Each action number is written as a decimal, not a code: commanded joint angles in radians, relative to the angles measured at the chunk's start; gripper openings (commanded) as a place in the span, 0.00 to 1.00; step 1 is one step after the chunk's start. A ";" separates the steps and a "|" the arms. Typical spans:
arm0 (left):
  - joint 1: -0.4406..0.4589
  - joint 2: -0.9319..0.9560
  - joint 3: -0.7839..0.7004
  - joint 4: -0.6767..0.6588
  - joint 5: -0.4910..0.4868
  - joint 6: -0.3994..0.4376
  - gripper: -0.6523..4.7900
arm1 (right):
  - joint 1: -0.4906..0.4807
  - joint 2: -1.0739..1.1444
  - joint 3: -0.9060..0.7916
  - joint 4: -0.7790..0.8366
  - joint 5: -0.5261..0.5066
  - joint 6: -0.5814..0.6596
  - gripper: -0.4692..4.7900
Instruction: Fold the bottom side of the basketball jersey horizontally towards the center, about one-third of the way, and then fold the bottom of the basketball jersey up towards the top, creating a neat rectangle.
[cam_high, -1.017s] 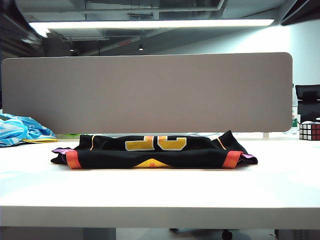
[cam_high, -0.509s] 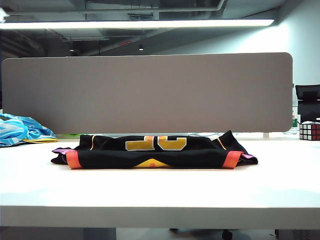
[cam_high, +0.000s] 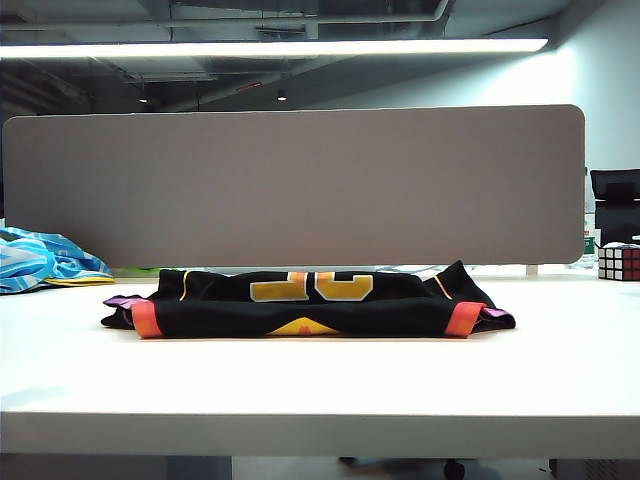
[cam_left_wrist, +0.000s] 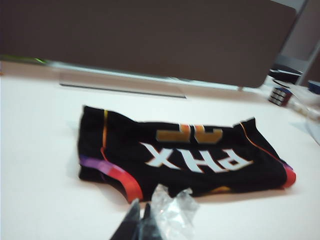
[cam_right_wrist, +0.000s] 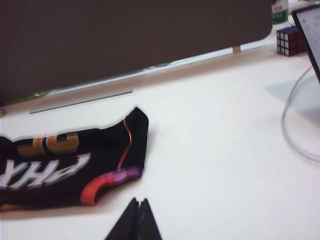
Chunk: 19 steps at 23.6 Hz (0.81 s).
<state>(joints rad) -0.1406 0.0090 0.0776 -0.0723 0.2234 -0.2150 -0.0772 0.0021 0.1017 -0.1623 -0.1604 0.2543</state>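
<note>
I see the white table (cam_high: 320, 385) carrying the folded basketball jersey (cam_high: 308, 302), which lies just beyond my left gripper (cam_left_wrist: 142, 220) and off to one side of my right gripper (cam_right_wrist: 138, 217), both pinched together. A Rubik's cube (cam_high: 618, 262) sits far beyond the right gripper; a blue striped cloth (cam_high: 45, 258) lies at the table's left end.

The jersey (cam_high: 310, 305) is black with white lettering, yellow-orange numerals, and trim running orange-red into purple. The bench (cam_high: 320, 385) is white. The divider (cam_high: 300, 185) is grey-brown. A cloth (cam_high: 45, 260) shows blue-and-white stripes. The cube (cam_high: 618, 262) has multicoloured squares. Both grippers (cam_left_wrist: 142, 225) (cam_right_wrist: 136, 222) are black.
</note>
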 joint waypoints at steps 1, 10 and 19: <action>0.003 -0.003 -0.047 0.081 -0.003 -0.003 0.11 | 0.013 0.001 -0.056 0.043 0.004 -0.033 0.07; 0.005 -0.007 -0.070 0.124 -0.198 0.114 0.11 | 0.019 -0.002 -0.101 0.058 0.071 -0.169 0.07; 0.005 -0.007 -0.070 0.139 -0.246 0.110 0.11 | 0.019 -0.002 -0.101 0.112 0.131 -0.177 0.07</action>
<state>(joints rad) -0.1375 0.0017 0.0051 0.0555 -0.0269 -0.1081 -0.0586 0.0017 0.0071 -0.0795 -0.0265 0.0811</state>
